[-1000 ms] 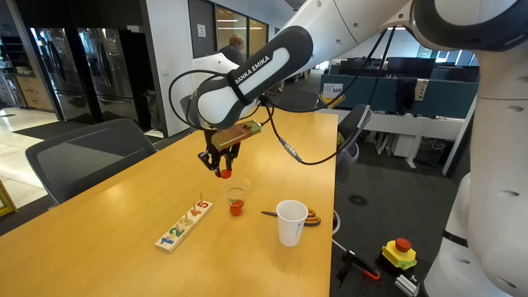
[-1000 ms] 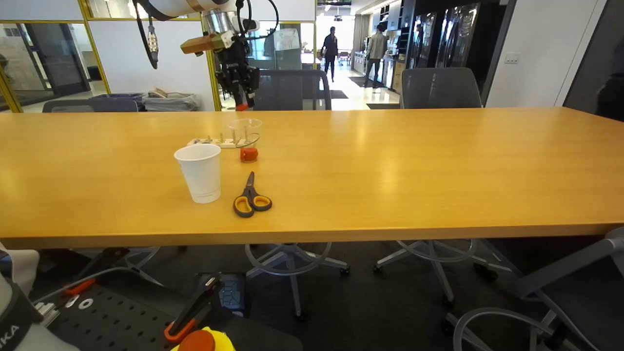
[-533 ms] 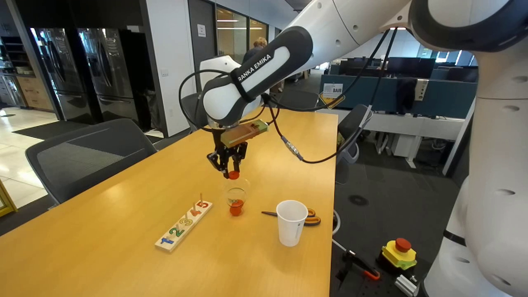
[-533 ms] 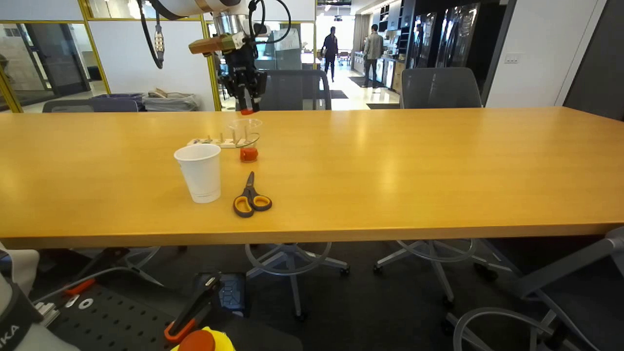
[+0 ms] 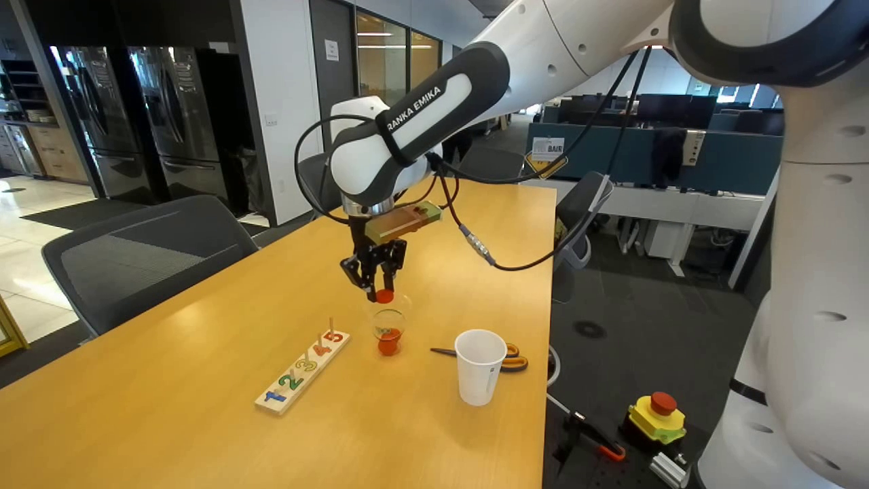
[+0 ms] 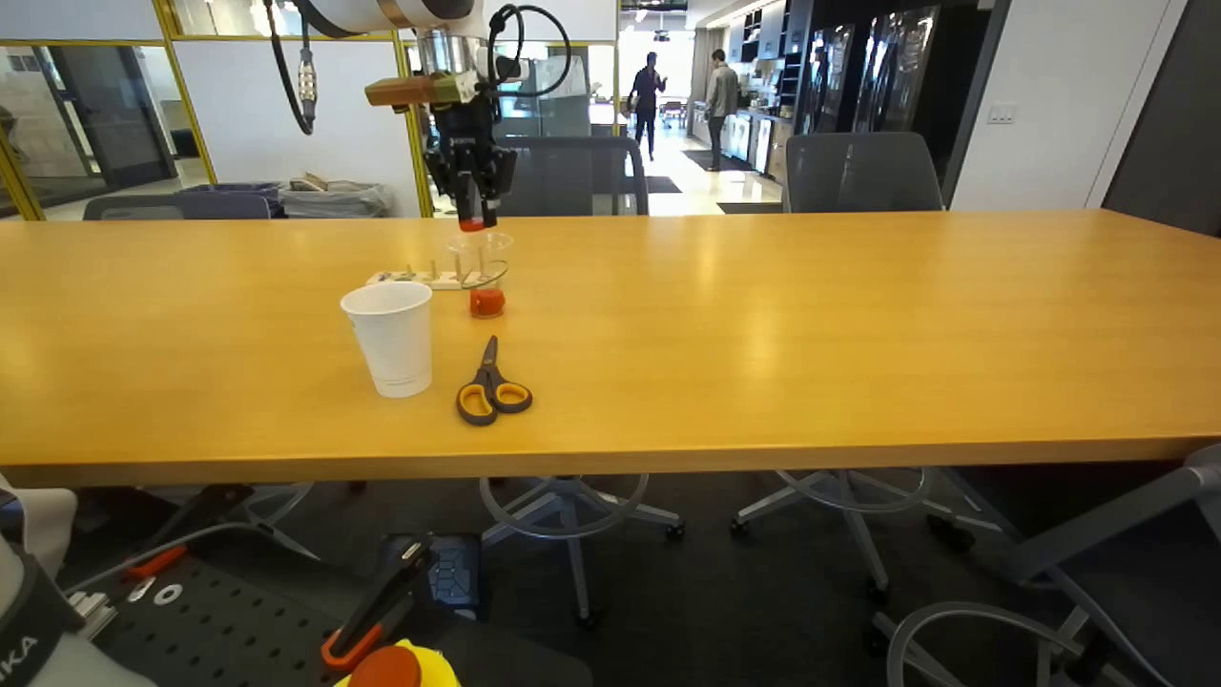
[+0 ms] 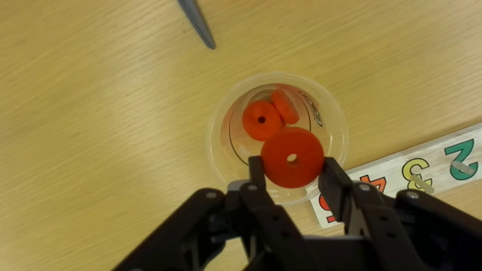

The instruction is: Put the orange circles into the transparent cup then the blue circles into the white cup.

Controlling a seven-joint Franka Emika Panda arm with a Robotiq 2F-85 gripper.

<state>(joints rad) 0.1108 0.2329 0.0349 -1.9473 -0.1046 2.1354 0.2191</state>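
Observation:
My gripper (image 7: 292,161) is shut on an orange circle (image 7: 299,174), its fingertips pressing opposite edges of the disc. The pair hangs directly above the transparent cup (image 7: 278,76), near the rim in both exterior views. Through the mouth I see two orange circles inside: one lies flat (image 7: 260,130), while the other leans on its edge (image 7: 285,106). The held disc may hide more of the cup's bottom. The white cup (image 5: 478,370) stands upright on the table, nearer the robot's base. Blue circles are hidden or out of view.
Beside the transparent cup lies a narrow board (image 5: 303,373) with printed numbers and upright pegs. Scissors (image 6: 491,386) rest near the white cup, their blade tip (image 7: 203,32) pointing toward the clear cup. The table's edge (image 6: 610,463) runs past the white cup.
My gripper has carried the orange circle slightly sideways above the transparent cup, then sunk a little lower toward its rim. Both cups, the board and the scissors have stayed put.

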